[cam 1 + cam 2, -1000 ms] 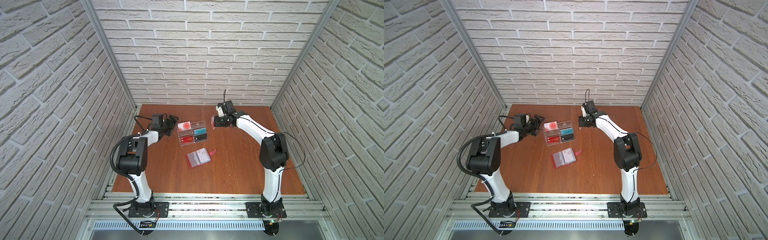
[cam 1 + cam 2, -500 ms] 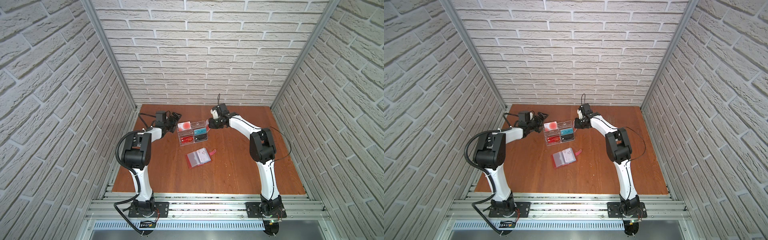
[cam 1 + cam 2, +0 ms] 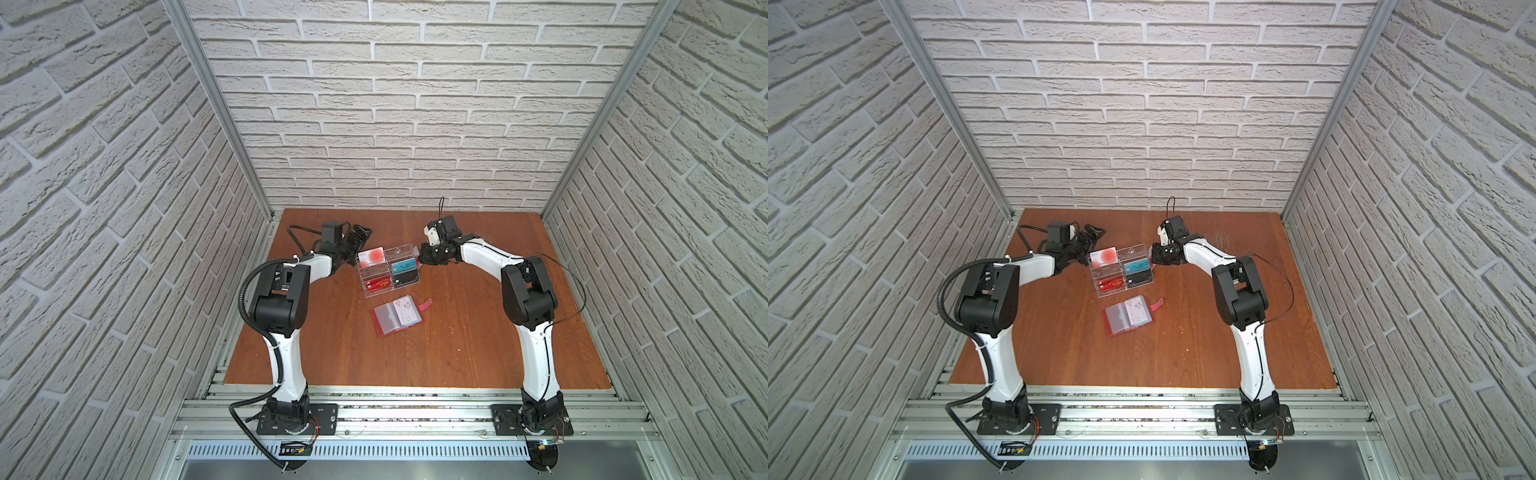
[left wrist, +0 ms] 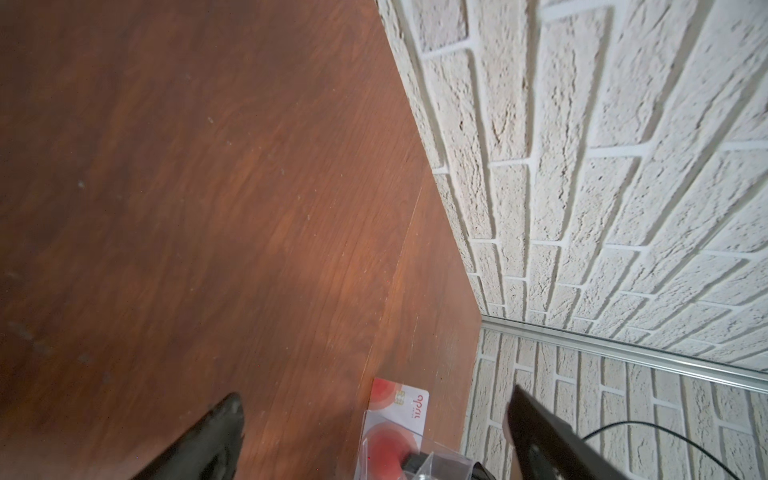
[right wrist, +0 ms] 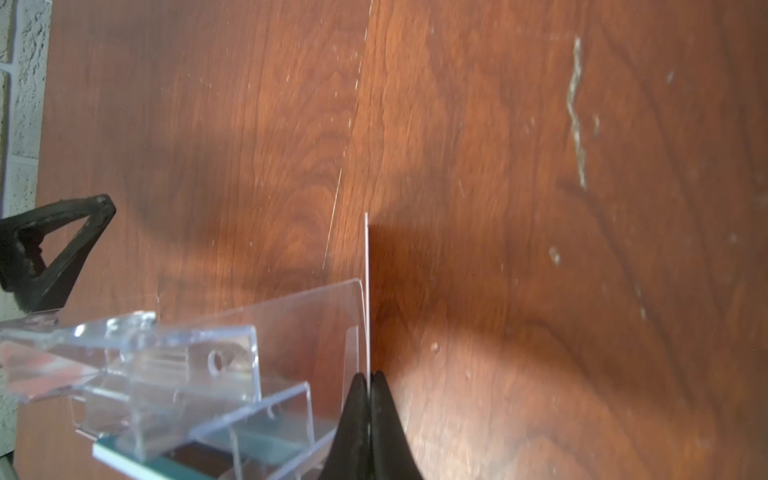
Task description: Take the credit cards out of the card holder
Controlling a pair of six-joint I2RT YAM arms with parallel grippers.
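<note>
White card (image 5: pixel 366 291) nipped in right jaws; left jaws wide

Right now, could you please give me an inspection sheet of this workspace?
Surface: scuffed brown wooden tabletop.
Job's things: red leather-like card holder lies open, white marked card in one sleeve; red-circled white card and teal VIP card sit in a clear acrylic tiered rack.
Clutter: that rack, also holding red card, black card.
Grippers: left gripper open beside the rack; right gripper shut on a thin card, seen edge-on.
Cables: black corrugated hose on left arm, thin black wire on right.
Surroundings: white brick-pattern walls, aluminium rails in front.
</note>
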